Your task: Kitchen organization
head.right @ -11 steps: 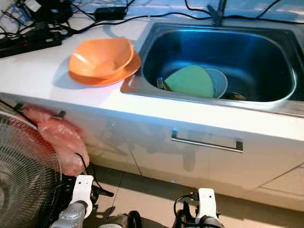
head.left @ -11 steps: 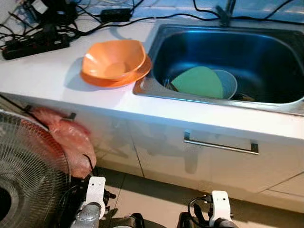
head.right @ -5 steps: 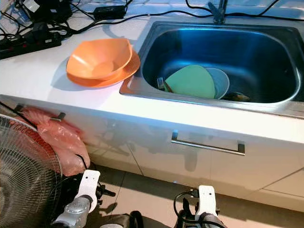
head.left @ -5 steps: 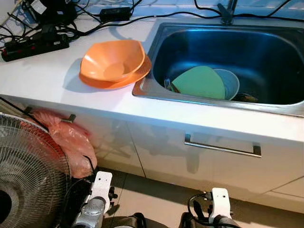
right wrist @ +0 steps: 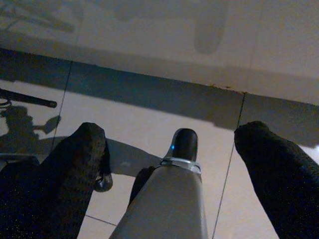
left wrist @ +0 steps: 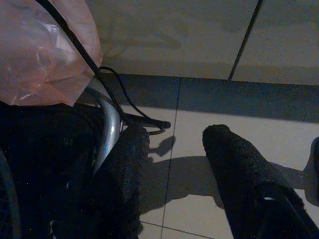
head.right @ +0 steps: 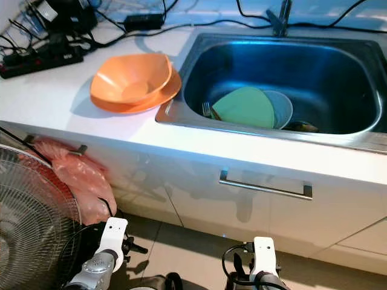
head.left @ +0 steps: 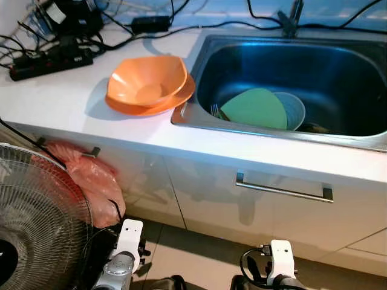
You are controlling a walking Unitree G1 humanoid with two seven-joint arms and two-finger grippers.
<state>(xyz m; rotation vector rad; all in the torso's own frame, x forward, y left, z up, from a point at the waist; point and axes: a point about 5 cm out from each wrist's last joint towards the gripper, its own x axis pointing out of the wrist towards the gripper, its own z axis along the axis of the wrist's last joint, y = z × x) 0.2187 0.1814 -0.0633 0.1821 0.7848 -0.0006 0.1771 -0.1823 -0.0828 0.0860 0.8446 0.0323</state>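
Observation:
An orange bowl (head.left: 147, 81) rests on an orange plate (head.left: 158, 106) on the white counter (head.left: 60, 99), left of the steel sink (head.left: 199, 90). In the sink lie a green plate (head.left: 254, 109), a pale blue bowl (head.left: 295, 109) partly under it, and a fork (head.left: 213, 109). Both arms hang idle near the floor in front of the cabinet. The left gripper (left wrist: 175, 137) is open over floor tiles beside the fan's base. Also open, the right gripper (right wrist: 172, 130) holds nothing.
A standing fan (head.left: 36, 211) and a pink plastic bag (head.left: 91, 175) are at the left by the cabinet. A power strip (head.left: 51, 60) and cables crowd the counter's back left. A drawer handle (head.left: 284, 190) sits below the sink; the faucet (head.left: 293, 15) is behind it.
The head view has shifted slightly, so the counter sits a little lower in the picture. Nothing on the counter or in the sink has moved. Both arms still hang low.

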